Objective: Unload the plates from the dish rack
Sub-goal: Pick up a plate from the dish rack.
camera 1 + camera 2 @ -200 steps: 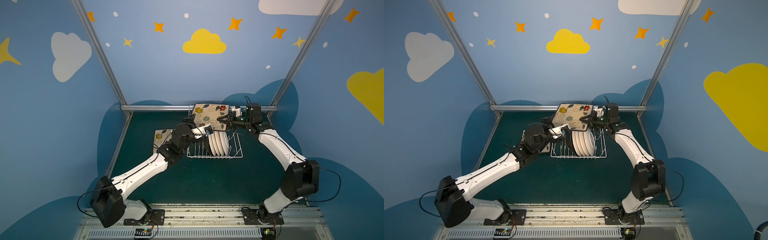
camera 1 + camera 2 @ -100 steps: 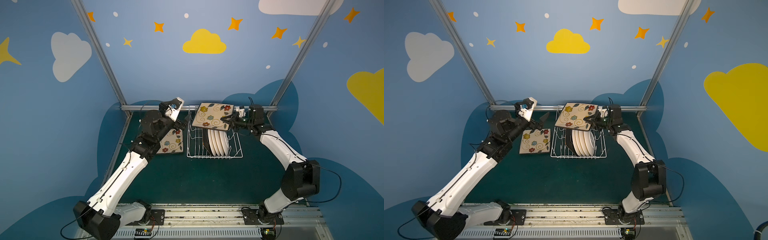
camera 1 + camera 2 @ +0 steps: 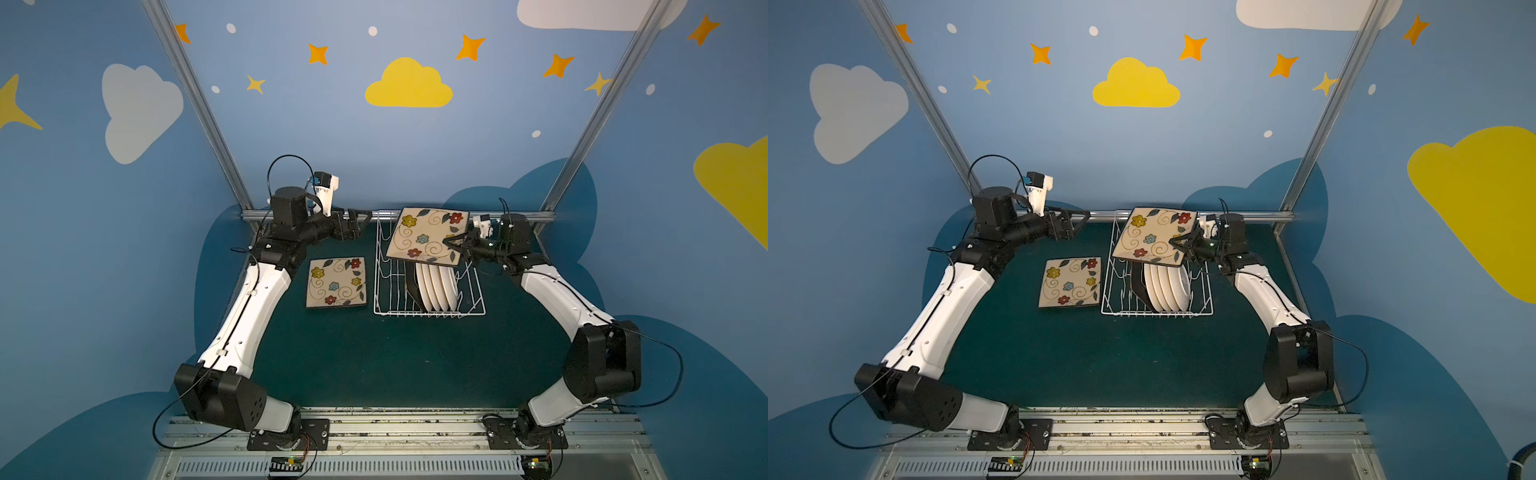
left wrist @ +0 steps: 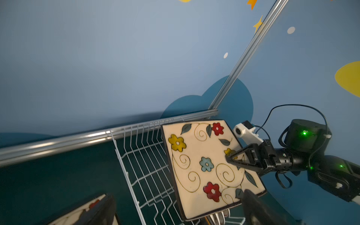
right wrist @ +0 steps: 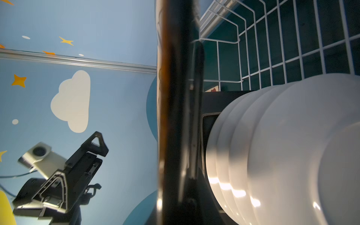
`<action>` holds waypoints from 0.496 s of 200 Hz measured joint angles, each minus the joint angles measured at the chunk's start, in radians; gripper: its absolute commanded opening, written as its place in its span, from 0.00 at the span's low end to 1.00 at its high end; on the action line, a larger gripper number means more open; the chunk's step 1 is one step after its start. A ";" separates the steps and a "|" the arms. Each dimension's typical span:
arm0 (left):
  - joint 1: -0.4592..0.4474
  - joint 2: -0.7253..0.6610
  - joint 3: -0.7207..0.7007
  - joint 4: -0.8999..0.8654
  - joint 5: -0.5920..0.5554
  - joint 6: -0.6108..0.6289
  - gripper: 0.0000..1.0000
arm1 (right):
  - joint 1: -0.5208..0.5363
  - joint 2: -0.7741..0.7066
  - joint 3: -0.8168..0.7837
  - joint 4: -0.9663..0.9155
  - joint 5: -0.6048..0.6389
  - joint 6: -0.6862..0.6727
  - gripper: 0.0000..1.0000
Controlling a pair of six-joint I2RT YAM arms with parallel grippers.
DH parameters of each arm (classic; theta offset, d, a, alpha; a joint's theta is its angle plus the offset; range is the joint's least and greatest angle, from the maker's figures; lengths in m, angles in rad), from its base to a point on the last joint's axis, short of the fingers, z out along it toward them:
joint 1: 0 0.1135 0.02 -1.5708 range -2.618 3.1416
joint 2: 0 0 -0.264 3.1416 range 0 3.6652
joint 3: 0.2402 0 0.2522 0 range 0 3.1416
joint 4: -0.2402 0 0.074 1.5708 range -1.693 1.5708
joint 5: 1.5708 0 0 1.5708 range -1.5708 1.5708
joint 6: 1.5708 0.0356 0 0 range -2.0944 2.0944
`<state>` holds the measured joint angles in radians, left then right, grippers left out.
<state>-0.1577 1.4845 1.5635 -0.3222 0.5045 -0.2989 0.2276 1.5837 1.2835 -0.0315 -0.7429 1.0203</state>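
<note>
Blue-walled cell, green counter (image 3: 374, 353): right fingers (image 3: 456, 242) pinch a square plate (image 3: 424, 237) above the dish rack (image 3: 390, 293); left fingers (image 3: 360, 217) gape empty. Best kept level, then set beside the laid plate (image 3: 336, 281).

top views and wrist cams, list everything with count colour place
dish rack: one, white wire, on the table.
round plates: four, white, upright in the dish rack.
racked square plate: one, black back, upright beside the round plates.
held square plate: one, cream with flowers, above the dish rack.
flat square plate: one visible, cream with flowers, on the table beside the dish rack.
table: one, dark green.
left gripper: one, black, open, empty, in the air.
right gripper: one, black, shut on the held square plate.
</note>
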 measured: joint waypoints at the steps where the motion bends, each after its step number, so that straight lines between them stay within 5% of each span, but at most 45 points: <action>1: 0.001 0.002 0.001 -0.001 0.003 -0.002 1.00 | 0.000 -0.001 0.000 0.001 -0.001 0.000 0.00; 99: 0.008 0.207 0.092 -0.051 0.346 -0.186 1.00 | 0.008 -0.013 -0.001 0.148 -0.090 -0.027 0.00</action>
<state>-0.1497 1.6913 1.6550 -0.3733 0.8505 -0.4847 0.2352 1.5703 1.2827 0.1162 -0.8333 0.9936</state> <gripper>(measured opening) 0.996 0.157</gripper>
